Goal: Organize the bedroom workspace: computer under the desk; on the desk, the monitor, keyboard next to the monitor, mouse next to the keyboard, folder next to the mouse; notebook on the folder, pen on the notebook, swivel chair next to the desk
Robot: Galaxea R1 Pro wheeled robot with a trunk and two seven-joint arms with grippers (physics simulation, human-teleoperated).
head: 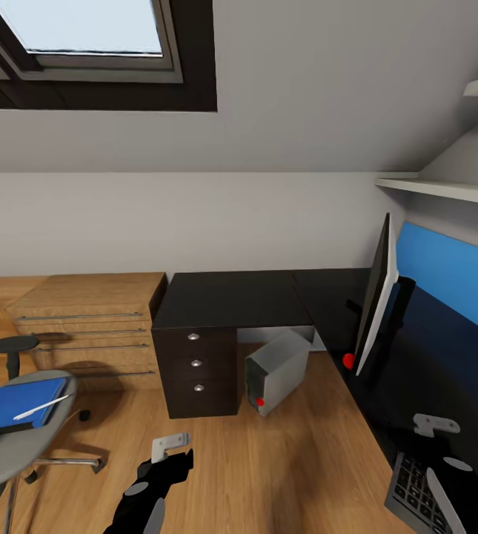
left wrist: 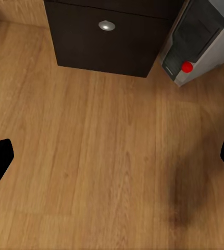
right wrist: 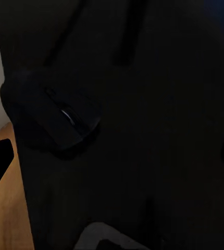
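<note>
Black and glossy, the L-shaped desk runs along the far wall and turns down the right side of the head view. A thin black monitor stands edge-on on that right-hand run, with a small red dot just beside its base. Near the desk's front edge lies a grey keyboard with black keys, partly covered by the right tool. The right wrist view shows a black computer mouse resting on the dark desk close to its edge; the right tool's fingertips sit wide apart at the frame sides, released and holding nothing.

A silver-grey computer tower with a red button stands tilted on the wooden floor in the knee space under the desk, just beside the dark three-drawer pedestal with round silver knobs.

The grey swivel chair stands well apart from the desk. On its seat lies a blue folder with a white pen across it.

The left tool hangs over bare floor, spread open and empty.
</note>
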